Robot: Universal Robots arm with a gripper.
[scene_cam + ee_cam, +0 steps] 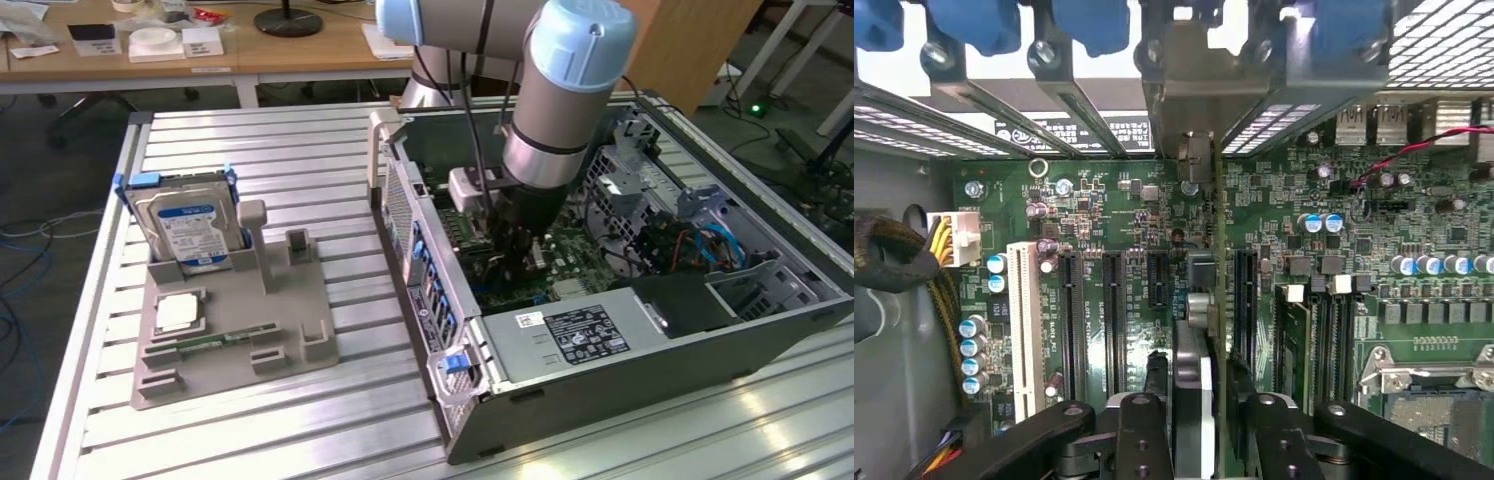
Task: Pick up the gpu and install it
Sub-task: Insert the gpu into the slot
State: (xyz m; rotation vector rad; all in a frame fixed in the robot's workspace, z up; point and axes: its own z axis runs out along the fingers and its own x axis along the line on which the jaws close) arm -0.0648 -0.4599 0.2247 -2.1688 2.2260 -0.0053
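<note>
one thin flat black gpu (1194,390) stands edge-on, clenched in the claw (1199,420) over the green motherboard (1114,215).

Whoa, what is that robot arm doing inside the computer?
The robot arm has reached down into an open computer case lying on its side on a metal table. Its gripper is shut on the gpu, holding that thin card on edge right over the green motherboard, among the long black slots. On the exterior view's left, a grey holder keeps a hard drive standing upright.
</note>
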